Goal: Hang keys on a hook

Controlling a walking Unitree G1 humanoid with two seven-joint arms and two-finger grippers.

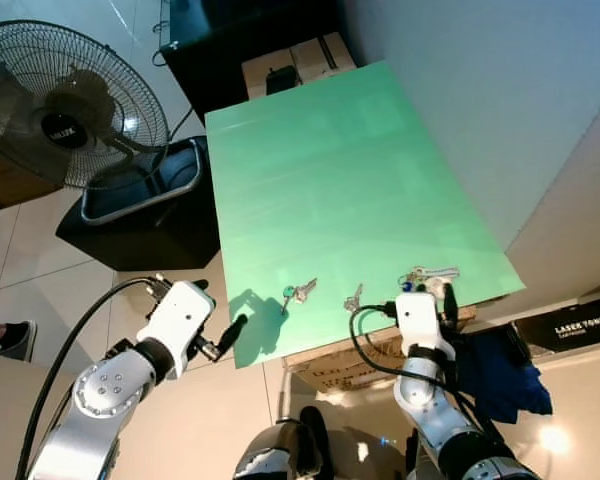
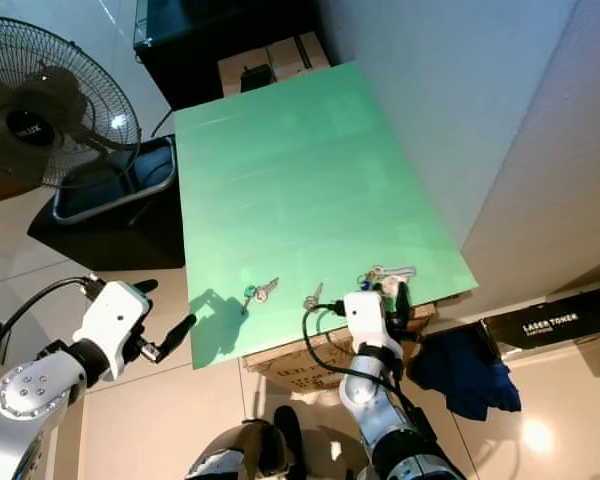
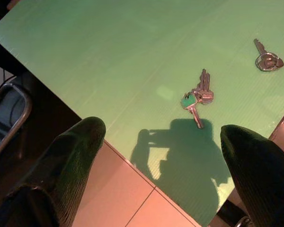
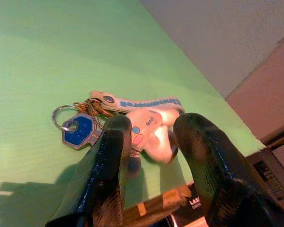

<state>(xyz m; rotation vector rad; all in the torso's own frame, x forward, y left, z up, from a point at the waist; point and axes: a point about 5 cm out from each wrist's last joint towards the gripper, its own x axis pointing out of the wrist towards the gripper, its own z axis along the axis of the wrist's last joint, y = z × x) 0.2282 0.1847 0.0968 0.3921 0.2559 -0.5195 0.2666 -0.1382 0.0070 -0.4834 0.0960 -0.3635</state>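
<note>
Keys on the green desk, right hand poised over the charm bunch

Left hand point(image 1: 235, 330) hovers just off the desk's point(image 1: 330, 190) near left corner, fingers spread wide and empty; the green-tagged keys point(image 1: 298, 293) lie just beyond it, well inside the edge, with a lone key on a ring point(image 1: 353, 298) next along. Right hand point(image 4: 149, 137) is the nearer to its target: its fingers point(image 4: 106, 156) stand apart, straddling the pink charm point(image 4: 151, 135) of the key bunch point(image 1: 430, 274) at the near right corner, not yet pinching it. That bunch's strap runs crosswise to the fingers. Desk surface is plain and matte, set against a pale wall; a standing fan point(image 1: 65, 100) and black stand sit on the tiled floor to the left. No hook can be made out
</note>
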